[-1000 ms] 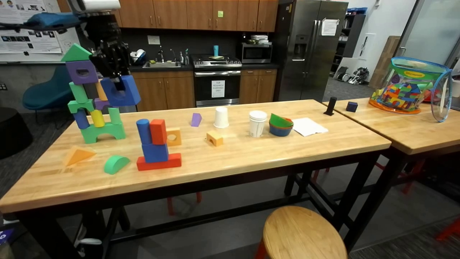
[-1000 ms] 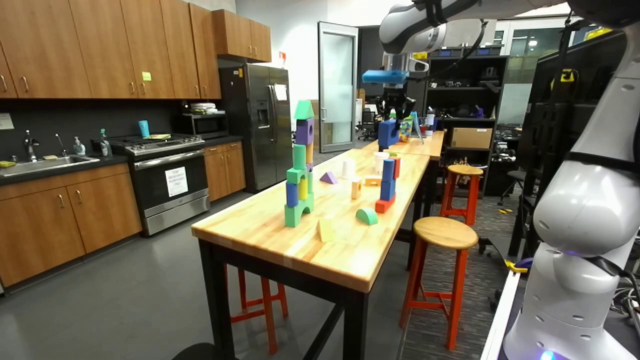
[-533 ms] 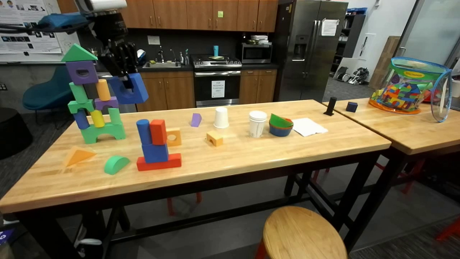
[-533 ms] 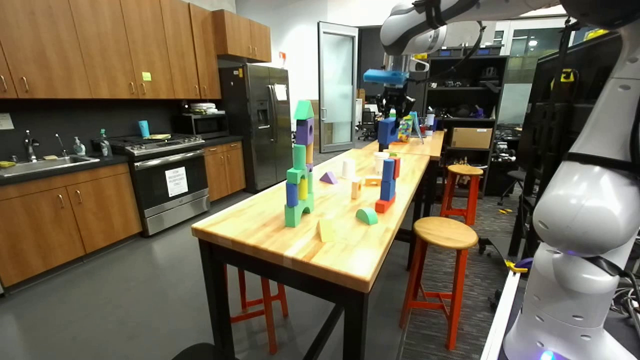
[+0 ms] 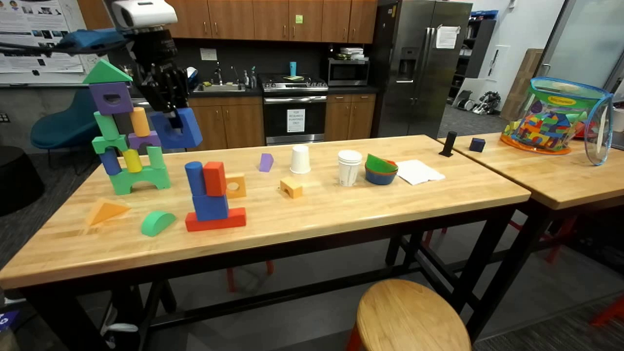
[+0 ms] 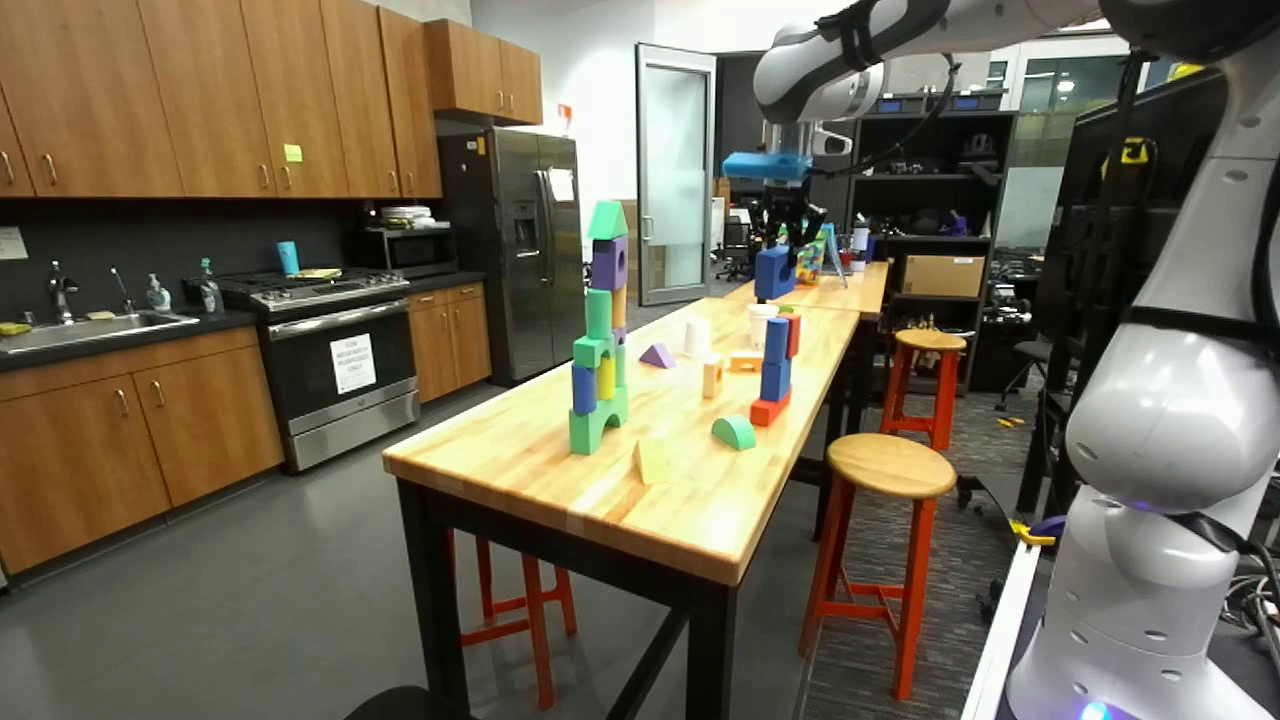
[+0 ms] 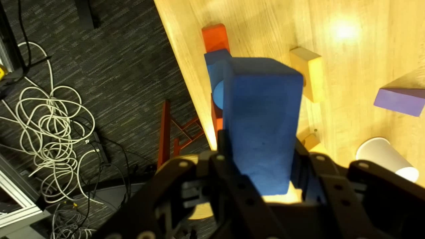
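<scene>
"Wedge [image 5: 108, 211], orange and smooth-faced, sits on the wooden table [image 5: 341, 207] with its striped grain; what comes next?"

"The tower [image 5: 116, 140]: matte cylinders [image 5: 131, 161] and arches [image 5: 141, 176], with a holed purple block [image 5: 109, 90] and a green triangular roof [image 5: 105, 72] at its top. Then a half-round [image 5: 157, 223], green, curved side up."

"And the gripper [image 7: 260, 151]?"

"Its jaws are closed on the blue block [image 5: 190, 127], a smooth square slab with a hole, and stand apart only by the slab's thickness. In both exterior views the blue block hangs in the air, higher than the stack [image 6: 776, 379] and apart from it."

"What makes up the stack?"

"A red bar [image 5: 214, 224], a blue cube [image 5: 211, 207], a blue cylinder [image 5: 195, 178], a red brick [image 5: 215, 179], all plain-sided. Farther right come a holed orange block [image 5: 242, 183], a purple prism [image 5: 266, 162], an orange arch [image 5: 291, 187], a tapered white cup [image 5: 300, 160] turned upside down, nested cups [image 5: 347, 170], a round bowl [image 5: 378, 178], flat paper [image 5: 420, 171], a black post [image 5: 449, 143], a dark cube [image 5: 477, 145] and a see-through bag [image 5: 582, 105]."

"And the counts?"

"One wedge, ten visible pieces in the tower, one half-round, one blue block, four pieces in the stack, three loose blocks before the cups. One cup stands alone; the nested cups and the bag's jumbled pieces [image 5: 543, 127] cannot be counted."
</scene>
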Tool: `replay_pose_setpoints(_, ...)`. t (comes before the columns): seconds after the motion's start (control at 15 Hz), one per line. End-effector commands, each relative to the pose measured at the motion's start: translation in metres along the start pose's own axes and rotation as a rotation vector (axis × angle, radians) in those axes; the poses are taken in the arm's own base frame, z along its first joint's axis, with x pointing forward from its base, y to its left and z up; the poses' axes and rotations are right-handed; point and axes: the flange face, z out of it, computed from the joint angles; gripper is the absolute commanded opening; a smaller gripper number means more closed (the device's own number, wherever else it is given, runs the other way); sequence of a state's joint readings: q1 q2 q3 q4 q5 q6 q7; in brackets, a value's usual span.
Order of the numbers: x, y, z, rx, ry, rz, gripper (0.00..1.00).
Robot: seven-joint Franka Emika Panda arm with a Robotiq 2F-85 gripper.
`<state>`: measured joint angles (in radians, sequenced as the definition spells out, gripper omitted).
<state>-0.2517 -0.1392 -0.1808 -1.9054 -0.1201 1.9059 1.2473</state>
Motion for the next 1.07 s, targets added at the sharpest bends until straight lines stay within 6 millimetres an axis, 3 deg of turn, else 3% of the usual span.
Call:
replay_pose_setpoints(0.0,0.002,-0.003,0.000,-0.013,-0.010,0.021,0.15)
replay_pose_setpoints(0.4,0.003,-0.007,0.001,-0.018,-0.017,0.023,0.15)
replay_pose_setpoints(1.0,0.026,-0.012,0.003,-0.015,-0.010,0.078,0.15)
